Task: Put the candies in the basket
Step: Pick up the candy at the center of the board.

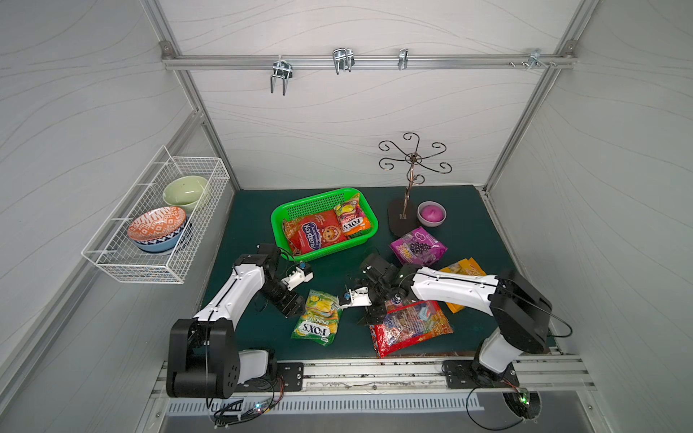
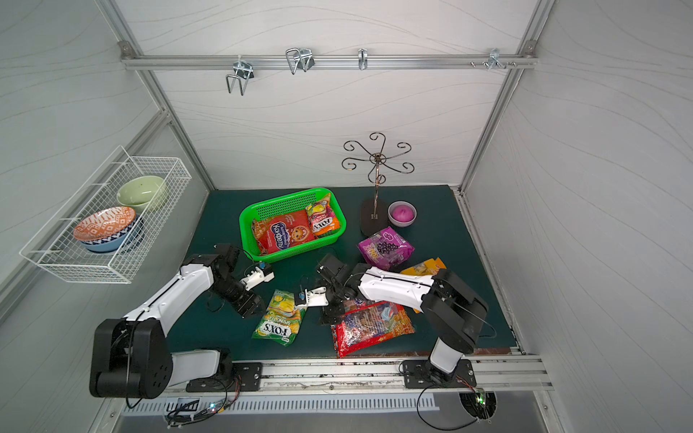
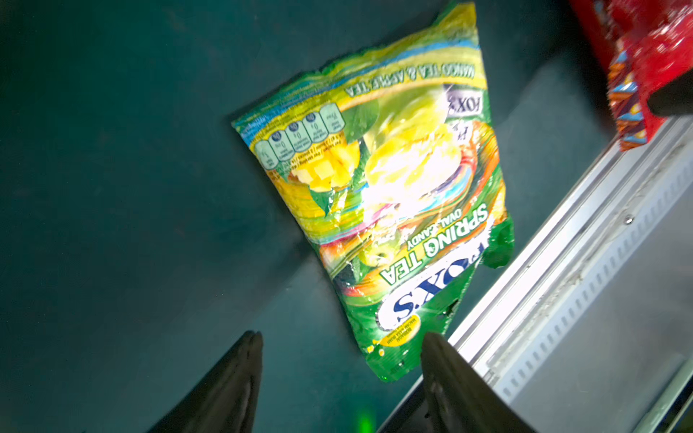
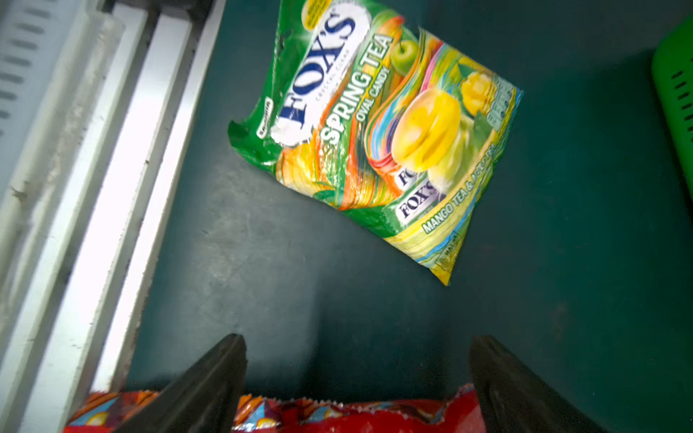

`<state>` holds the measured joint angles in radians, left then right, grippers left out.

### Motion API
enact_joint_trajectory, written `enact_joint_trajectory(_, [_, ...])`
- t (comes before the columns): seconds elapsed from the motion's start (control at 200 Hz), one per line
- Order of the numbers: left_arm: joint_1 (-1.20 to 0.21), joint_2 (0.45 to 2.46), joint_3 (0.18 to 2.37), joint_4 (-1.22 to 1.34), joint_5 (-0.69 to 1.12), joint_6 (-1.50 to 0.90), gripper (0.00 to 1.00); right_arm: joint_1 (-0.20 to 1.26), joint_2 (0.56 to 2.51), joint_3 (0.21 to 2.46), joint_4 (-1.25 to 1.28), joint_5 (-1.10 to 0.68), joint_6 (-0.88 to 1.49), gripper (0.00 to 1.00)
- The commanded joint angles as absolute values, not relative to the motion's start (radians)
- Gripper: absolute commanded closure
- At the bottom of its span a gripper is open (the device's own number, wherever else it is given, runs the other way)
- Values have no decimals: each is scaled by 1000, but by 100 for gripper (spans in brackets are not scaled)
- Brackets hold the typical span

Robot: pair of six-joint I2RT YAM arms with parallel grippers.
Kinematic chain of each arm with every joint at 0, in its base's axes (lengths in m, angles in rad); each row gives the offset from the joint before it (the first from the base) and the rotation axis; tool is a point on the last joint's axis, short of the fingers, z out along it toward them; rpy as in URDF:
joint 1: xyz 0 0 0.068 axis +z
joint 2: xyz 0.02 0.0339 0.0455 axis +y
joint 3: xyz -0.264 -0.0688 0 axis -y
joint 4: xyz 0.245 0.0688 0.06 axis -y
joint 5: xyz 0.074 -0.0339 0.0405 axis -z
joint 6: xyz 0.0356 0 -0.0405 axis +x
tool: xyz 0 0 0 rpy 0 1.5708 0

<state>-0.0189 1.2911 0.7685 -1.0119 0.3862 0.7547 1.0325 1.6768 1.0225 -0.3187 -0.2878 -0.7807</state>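
Inside basket (image 1: 315,202): two candies (image 1: 318,232); outside: four.

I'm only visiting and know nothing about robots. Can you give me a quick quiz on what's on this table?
1. How many candy bags lie in the green basket?
2. True or false: the left gripper is gripping the green FOX'S bag.
3. What colour is the big bag whose edge the right gripper hovers over?
Key: 1. two; 2. false, its jaws stand open; 3. red.
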Motion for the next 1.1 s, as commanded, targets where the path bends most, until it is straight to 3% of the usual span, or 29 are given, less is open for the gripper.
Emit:
enact_joint_trajectory(0.0, [-56,1297,737,-948,354,831,30,1019,1734,1052,-219,-278,-830,8])
enact_joint_trajectory(0.2, [-112,1316,704,-903,358,850,29,995,1819,1091,-187,-293,-797,12])
enact_joint_trajectory(0.5, [-162,1347,686,-900,376,867,29,960,1917,1141,-218,-278,-870,27])
enact_joint_trajectory(1.095, [-247,1440,719,-904,379,846,28,983,1997,1112,-50,-211,-915,46])
